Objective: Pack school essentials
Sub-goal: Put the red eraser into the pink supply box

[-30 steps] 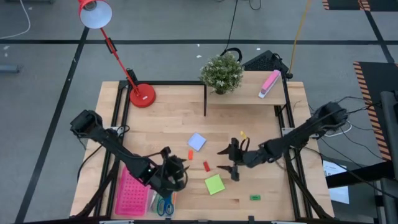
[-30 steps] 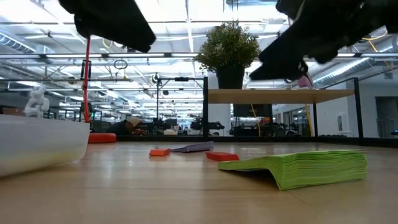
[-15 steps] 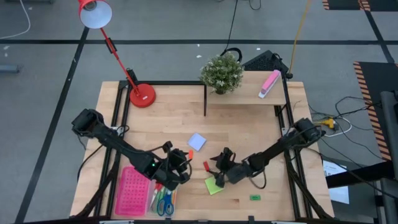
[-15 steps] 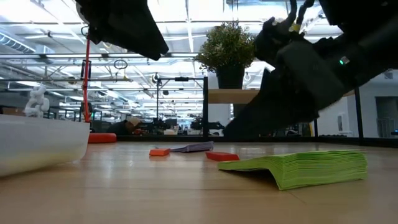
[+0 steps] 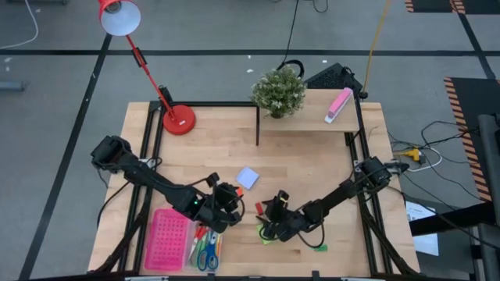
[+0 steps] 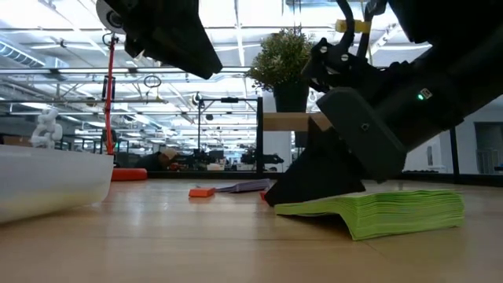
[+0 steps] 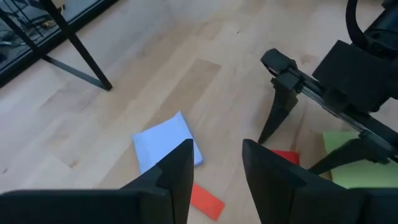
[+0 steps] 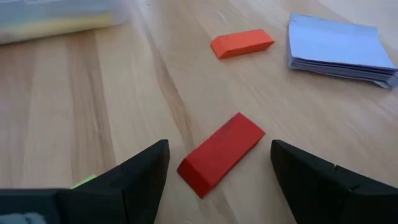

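Right gripper (image 5: 268, 227) is low over the table, fingers spread wide; in the right wrist view the two dark fingertips (image 8: 134, 180) stand well apart with the red block (image 8: 221, 152) lying flat between and just ahead of them, not touched. The low view shows the same gripper (image 6: 314, 177) down at the far left edge of the green note pad (image 6: 377, 211), fingertips at or very close to the wood. Block looks like a small, stiff, light slab with smooth faces, probably an eraser; judged easy to pinch across its narrow width, likely to skid on the wood if only one finger meets it first. The green pad is a thick stack of loose-edged sheets, soft at the corner, one edge curling up; better taken across its full thickness than by a top sheet. Farther out lie an orange block (image 8: 242, 43) and the pale-blue note pad (image 8: 341, 48), both flat and apart from each other. Left gripper (image 7: 216, 177) hovers by the orange block with fingers parted, holding nothing. At the table's front left, scissors (image 5: 206, 254) and pens already sit in a clear bin beside the pink tray (image 5: 166, 240).
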Motion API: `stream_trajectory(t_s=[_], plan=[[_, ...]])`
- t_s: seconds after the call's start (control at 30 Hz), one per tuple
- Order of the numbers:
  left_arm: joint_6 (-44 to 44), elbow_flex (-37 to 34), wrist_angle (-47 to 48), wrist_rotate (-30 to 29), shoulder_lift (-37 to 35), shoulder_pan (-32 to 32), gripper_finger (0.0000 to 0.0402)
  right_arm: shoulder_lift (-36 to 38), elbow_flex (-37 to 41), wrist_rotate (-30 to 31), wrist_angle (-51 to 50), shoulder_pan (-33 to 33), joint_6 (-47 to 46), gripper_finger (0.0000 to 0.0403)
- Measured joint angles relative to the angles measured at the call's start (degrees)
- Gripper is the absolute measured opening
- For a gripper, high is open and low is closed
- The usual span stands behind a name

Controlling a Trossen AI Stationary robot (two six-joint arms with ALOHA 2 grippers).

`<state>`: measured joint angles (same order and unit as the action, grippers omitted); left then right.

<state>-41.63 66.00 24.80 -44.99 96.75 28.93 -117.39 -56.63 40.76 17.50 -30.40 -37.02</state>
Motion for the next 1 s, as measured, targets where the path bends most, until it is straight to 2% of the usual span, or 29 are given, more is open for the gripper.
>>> stream_trajectory(t_s=[0.17, 0.43, 0.6, 0.87, 1.0], plan=[[0.9, 0.0, -0.7, 0.2, 0.0, 0.0, 0.0140, -0.2, -0.2, 0.1, -3.5, 0.5, -1.7, 0.0245], [1.0, 0.0, -1.1, 1.1, 0.0, 0.0, 0.0140, -0.2, -0.2, -1.7, -3.3, 0.6, 1.6, 0.0141], [0.3, 0.0, -1.1, 2.5, 0.0, 0.1, 0.0140, -0.3, -0.1, -2.2, -1.3, 0.6, 5.7, 0.0094], [2.4, 0.0, -2.0, 10.5, 0.0, 1.0, 0.0140, -0.2, 0.0, -2.7, 1.0, 0.7, 10.4, 0.0076], [4.1, 0.0, -2.2, 11.6, 0.0, 2.8, 0.0140, 0.9, 0.1, -5.5, 0.8, 0.9, 12.0, 0.0076]])
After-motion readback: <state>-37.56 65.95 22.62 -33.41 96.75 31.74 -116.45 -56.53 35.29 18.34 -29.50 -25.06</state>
